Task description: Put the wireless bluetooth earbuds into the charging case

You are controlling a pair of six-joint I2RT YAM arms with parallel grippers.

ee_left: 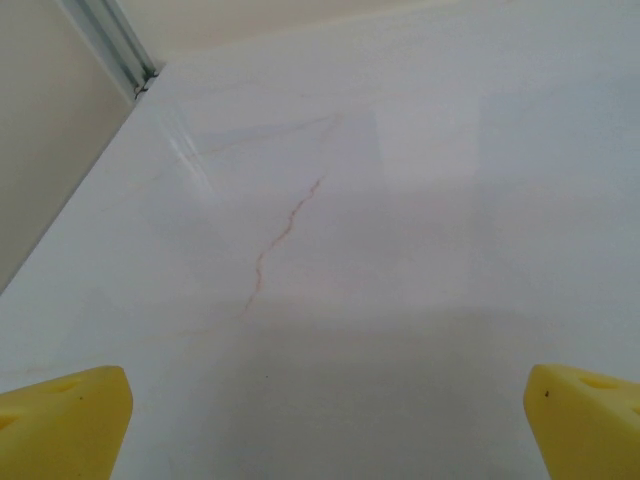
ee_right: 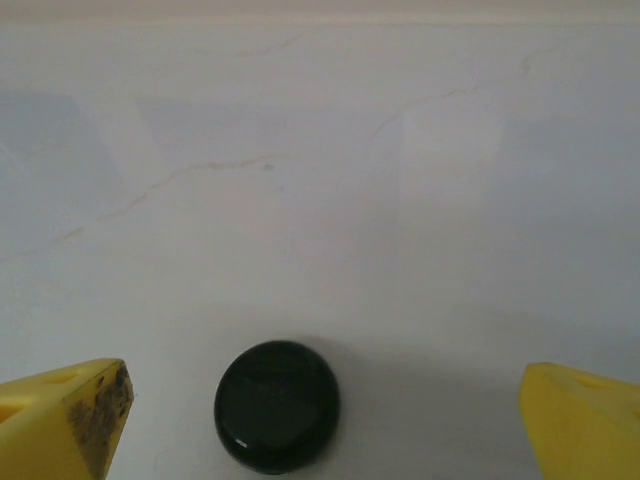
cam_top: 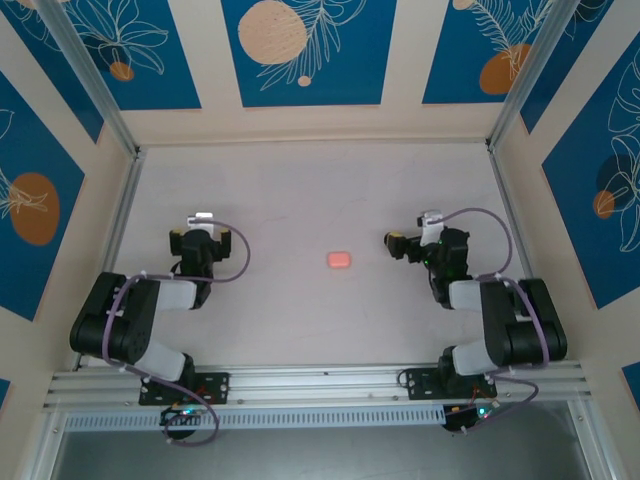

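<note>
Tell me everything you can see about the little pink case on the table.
The pink case is a small salmon-pink box with rounded corners, plain and smooth, like plastic. From above it looks like one closed piece, though it is too small to make out a seam or lid line. It lies flat on the pale table, long side running left to right, near the middle and slightly right of centre. Nothing touches it but the tabletop, and bare surface surrounds it.
</note>
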